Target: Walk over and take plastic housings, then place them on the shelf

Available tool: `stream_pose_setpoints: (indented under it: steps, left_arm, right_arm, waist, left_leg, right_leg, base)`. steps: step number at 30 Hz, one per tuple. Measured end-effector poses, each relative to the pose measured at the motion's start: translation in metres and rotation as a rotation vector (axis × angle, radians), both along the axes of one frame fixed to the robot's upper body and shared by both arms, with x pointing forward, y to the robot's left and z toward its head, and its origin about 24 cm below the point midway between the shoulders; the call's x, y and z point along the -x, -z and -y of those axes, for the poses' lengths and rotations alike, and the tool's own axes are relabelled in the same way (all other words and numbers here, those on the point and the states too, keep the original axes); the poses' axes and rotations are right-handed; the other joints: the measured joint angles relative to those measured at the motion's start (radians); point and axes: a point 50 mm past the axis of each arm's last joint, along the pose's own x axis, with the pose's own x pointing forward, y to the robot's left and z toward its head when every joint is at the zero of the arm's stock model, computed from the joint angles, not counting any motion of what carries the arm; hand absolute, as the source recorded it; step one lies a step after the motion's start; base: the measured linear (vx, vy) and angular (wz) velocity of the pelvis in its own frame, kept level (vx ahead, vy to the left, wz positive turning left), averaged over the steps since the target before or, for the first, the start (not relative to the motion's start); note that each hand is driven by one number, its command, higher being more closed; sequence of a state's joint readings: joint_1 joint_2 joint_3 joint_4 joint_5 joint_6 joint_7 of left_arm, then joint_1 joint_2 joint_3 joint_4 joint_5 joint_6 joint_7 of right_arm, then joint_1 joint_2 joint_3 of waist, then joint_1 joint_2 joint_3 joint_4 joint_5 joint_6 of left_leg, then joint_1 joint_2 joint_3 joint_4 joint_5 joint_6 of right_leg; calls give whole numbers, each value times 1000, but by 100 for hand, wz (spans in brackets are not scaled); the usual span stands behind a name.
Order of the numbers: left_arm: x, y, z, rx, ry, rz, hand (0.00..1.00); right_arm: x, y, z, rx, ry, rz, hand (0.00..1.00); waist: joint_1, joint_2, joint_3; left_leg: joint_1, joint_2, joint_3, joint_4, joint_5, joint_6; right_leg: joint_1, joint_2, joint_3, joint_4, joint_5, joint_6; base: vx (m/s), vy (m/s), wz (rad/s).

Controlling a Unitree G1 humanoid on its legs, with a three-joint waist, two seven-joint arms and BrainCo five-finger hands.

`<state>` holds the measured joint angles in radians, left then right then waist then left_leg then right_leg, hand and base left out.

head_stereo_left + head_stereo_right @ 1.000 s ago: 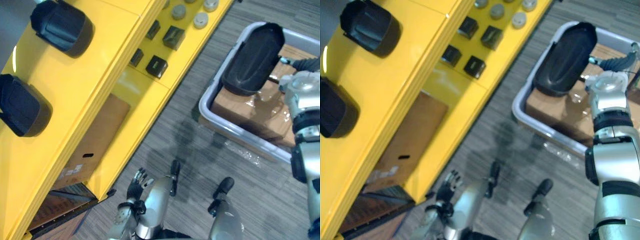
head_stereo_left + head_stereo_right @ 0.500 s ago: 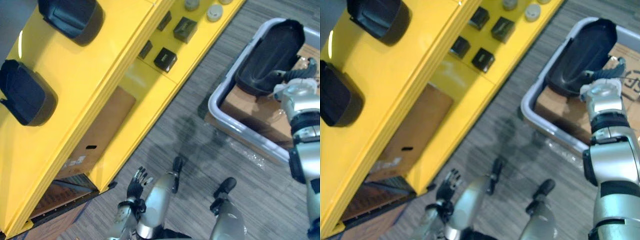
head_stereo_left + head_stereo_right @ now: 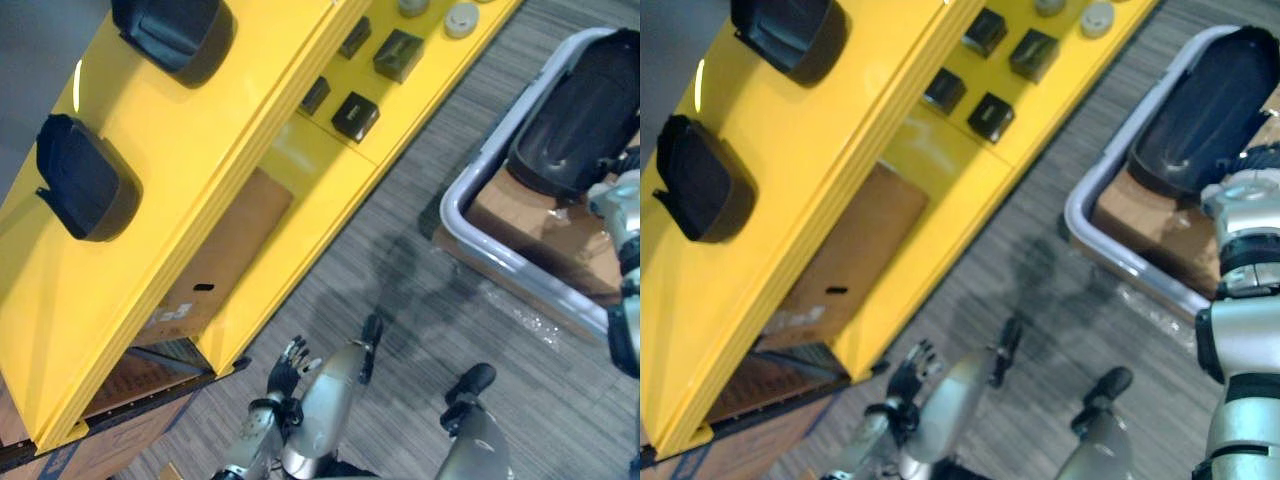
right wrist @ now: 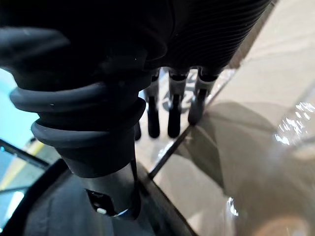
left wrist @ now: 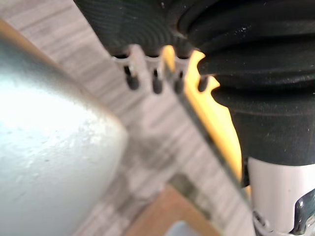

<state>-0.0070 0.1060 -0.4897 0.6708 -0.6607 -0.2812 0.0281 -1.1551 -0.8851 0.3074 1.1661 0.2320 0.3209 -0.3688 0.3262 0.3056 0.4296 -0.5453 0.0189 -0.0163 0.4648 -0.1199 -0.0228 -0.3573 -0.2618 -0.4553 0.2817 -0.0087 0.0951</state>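
A large black plastic housing (image 3: 575, 120) lies tilted in a grey tote (image 3: 480, 240) at the right, on top of a cardboard box (image 3: 540, 225). My right hand (image 3: 1252, 190) is at the housing's near rim. In the right wrist view its fingers (image 4: 170, 108) hang fairly straight past the rim over the taped cardboard, and the housing (image 4: 49, 211) lies on the thumb's side. Two more black housings (image 3: 170, 35) (image 3: 85, 180) rest on top of the yellow shelf (image 3: 200, 230). My left hand (image 3: 285, 372) hangs low near the shelf's corner, open and empty.
On a lower yellow shelf level lie small black boxes (image 3: 355, 115) (image 3: 398, 55) and grey discs (image 3: 460, 18). A brown cardboard box (image 3: 230, 250) sits under the shelf. Grey carpet (image 3: 400, 270) runs between the shelf and the tote.
The whole picture has shifted, so the camera has moved. My right hand has come closer to the housing's rim in the tote. The left hand still hangs as before.
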Motion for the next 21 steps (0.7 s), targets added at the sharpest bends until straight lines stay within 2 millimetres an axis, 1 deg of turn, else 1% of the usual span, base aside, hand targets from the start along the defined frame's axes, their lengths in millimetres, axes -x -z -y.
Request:
stream_pose_setpoints:
  steps: [2,5,9,10,13,18,20,21]
  left_arm:
    - [0,0,0,0,1,1,0]
    - [-2,-1,2,5,3,7,0]
    - [-1,-1,3,11,7,5,0]
    - [0,-1,5,11,15,5,0]
    - [0,-1,5,10,21,6,0]
    - [3,-2,5,18,22,8,0]
    - [5,-2,5,27,18,9,0]
    - [7,-3,4,36,8,12,0]
  right_arm:
    - [1,-1,2,13,6,-6,100]
    - [4,-2,5,51,22,-29,100]
    - [6,0,8,104,47,-72,100]
    - [7,0,9,127,58,-87,100]
    - [7,-3,8,226,72,-115,100]
    - [5,-12,6,380,49,-113,100]
    - [3,-17,2,460,13,-119,100]
    - [-1,-21,-4,511,-21,-111,100]
  waist:
    - [4,0,0]
    - [18,1,-1]
    - [23,6,-5]
    - [24,10,-8]
    - [23,11,-8]
    - [10,10,-8]
    - [-7,7,-5]
    - [-18,3,-3]
  left_leg:
    - [-1,1,0,0,-1,-2]
    - [0,4,-1,2,-3,-4]
    - [1,6,-9,27,-19,-6]
    - [1,6,-10,37,-30,-6]
    - [3,4,-9,39,-31,-5]
    - [6,10,-9,51,-37,-2]
    - [23,14,-8,52,-42,-1]
    - [37,18,-3,51,-45,-2]
  right_leg:
    - [-5,-1,0,7,-2,1]
    - [-10,-1,0,23,-8,0]
    - [-11,-5,0,48,-32,0]
    - [-11,-8,0,59,-42,1]
    - [-9,-12,0,63,-45,1]
    - [1,-3,0,59,-44,2]
    - [20,2,0,53,-43,2]
    - [31,5,4,48,-43,2]
  base:
    - [58,-7,-2]
    - [55,-18,-6]
    - [11,-5,0]
    - [0,0,0]
    - [-3,10,0]
    - [2,0,-1]
    - [7,3,-4]
    - [-2,3,-10]
